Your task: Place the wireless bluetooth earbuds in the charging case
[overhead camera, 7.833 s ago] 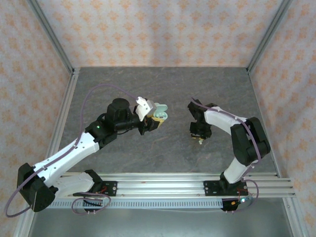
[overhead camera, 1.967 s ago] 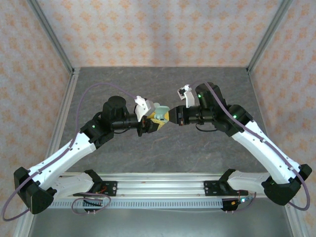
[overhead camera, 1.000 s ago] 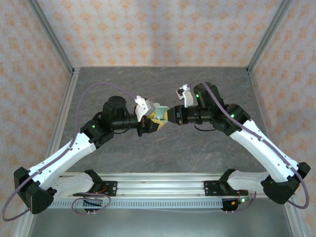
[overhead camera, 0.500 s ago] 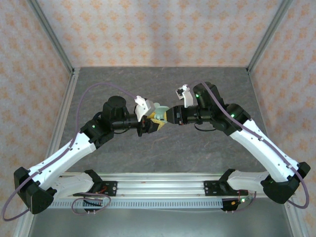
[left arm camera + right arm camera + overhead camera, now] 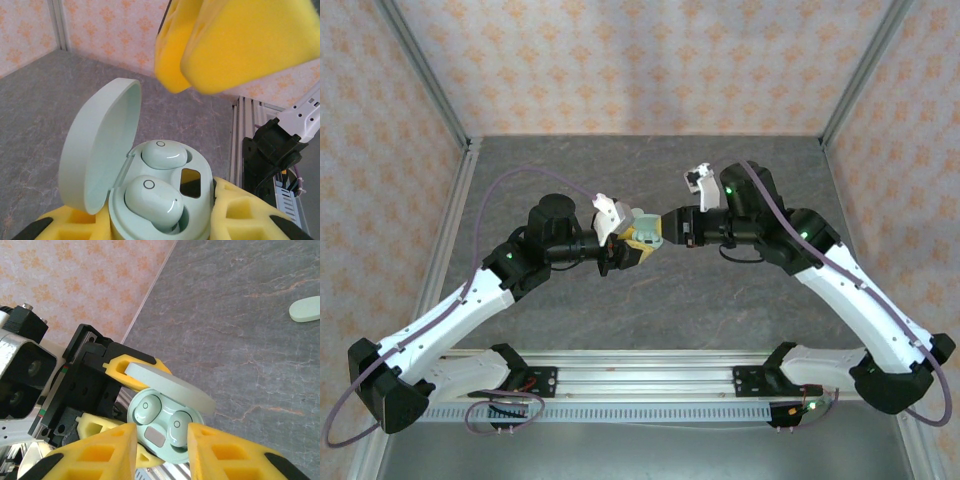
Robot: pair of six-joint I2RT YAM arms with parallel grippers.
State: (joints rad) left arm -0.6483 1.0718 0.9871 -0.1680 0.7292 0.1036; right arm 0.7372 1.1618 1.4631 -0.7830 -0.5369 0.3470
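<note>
Top external view: two white arms meet nose to nose over the middle of the grey stone-patterned table (image 5: 620, 310), and what they are working on is held up off it.
Left gripper (image 5: 640, 242): its yellow foam fingers are clamped on the lower body of the charging case (image 5: 643, 220), presenting the open side to the other arm.
Right gripper (image 5: 672, 225): fingers apart with nothing between them, tips just beside the case. In its own wrist view the case sits beyond the gap between the two pads (image 5: 100, 455).
Done so far: both earbuds (image 5: 150, 195) look seated in their wells, so I'd say the inserting for this case is finished or all but finished.
Left to do: probably a last press to be sure they are fully down, and perhaps closing the lid. I can't tell from here whether either bud sits slightly proud.
Case look: pale mint green, rounded, with a smooth matte shell.
Lid (image 5: 100, 150): hinged fully back and standing up at one side, its hollow facing the buds.
Loose oval piece (image 5: 305, 309): same pale green, lying flat on the table well away. I can't tell whether it is another case.
Earbud look: glossy, pebble-shaped, mint-white, each with a small ring mark near one end. They lie side by side with a dark rectangular window just beside them.
</note>
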